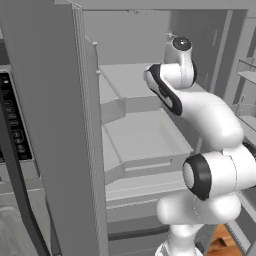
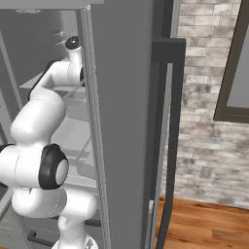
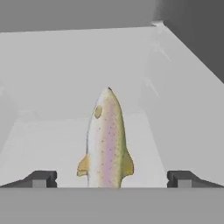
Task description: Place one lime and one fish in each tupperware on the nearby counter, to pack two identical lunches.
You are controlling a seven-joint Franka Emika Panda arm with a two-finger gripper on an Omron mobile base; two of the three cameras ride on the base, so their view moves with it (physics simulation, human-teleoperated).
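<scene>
The gripper (image 3: 112, 179) is standing wide open and gripping nothing, its two dark fingertips (image 3: 41, 178) spread well apart on either side of the fish (image 3: 106, 140). The fish is lying lengthwise between them on a pale grey shelf (image 3: 52, 135) inside the open refrigerator (image 1: 55, 125), head pointing away toward the back wall.

I saw an open grey fridge with pale shelves (image 1: 145, 135), a whitewashed brick wall (image 2: 204, 131) and warm wooden plank floor (image 2: 204, 223).
</scene>
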